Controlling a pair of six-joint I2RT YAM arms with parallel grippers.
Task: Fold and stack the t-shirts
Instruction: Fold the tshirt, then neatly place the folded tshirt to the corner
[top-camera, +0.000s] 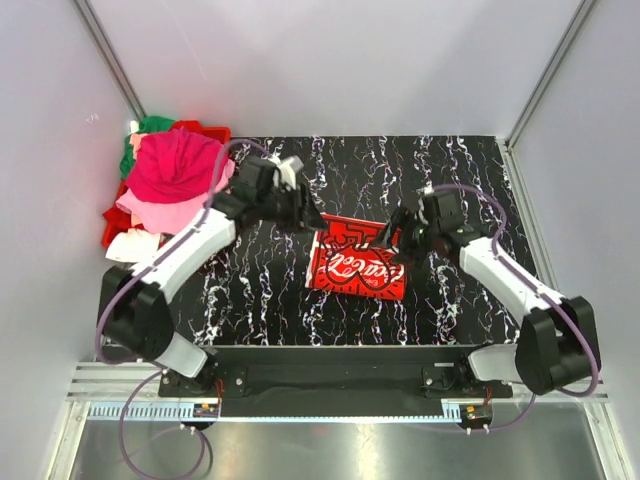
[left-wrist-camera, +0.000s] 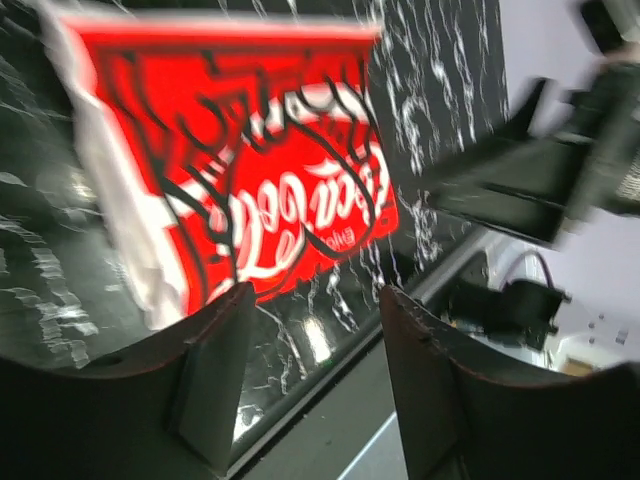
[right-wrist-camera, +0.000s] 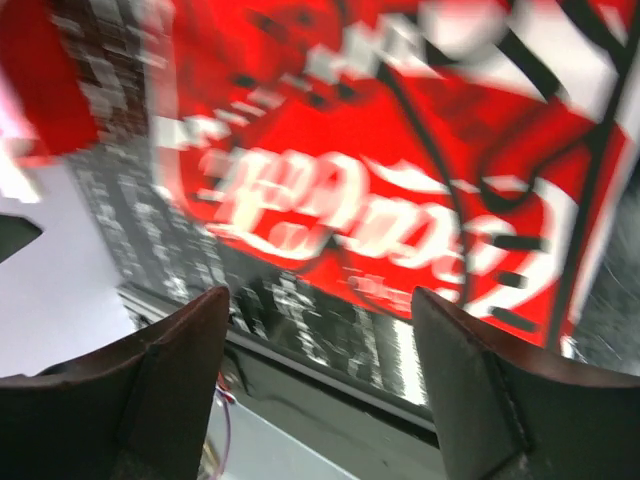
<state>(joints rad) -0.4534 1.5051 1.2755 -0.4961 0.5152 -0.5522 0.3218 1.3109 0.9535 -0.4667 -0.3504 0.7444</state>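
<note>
A folded white t-shirt (top-camera: 355, 262) with a big red-and-white print lies face up in the middle of the black marbled table. It also shows in the left wrist view (left-wrist-camera: 250, 170) and the right wrist view (right-wrist-camera: 400, 190). My left gripper (top-camera: 312, 216) is open and empty, just off the shirt's upper left corner. My right gripper (top-camera: 392, 238) is open and empty at the shirt's upper right corner. A pile of magenta (top-camera: 175, 165), pink (top-camera: 165, 212), green (top-camera: 150, 125) and white (top-camera: 130, 245) t-shirts sits at the far left.
A red plastic bin (top-camera: 205, 131) holds the shirt pile at the table's far left corner. White walls close in the table on three sides. A black rail (top-camera: 340, 355) runs along the near edge between the arm bases.
</note>
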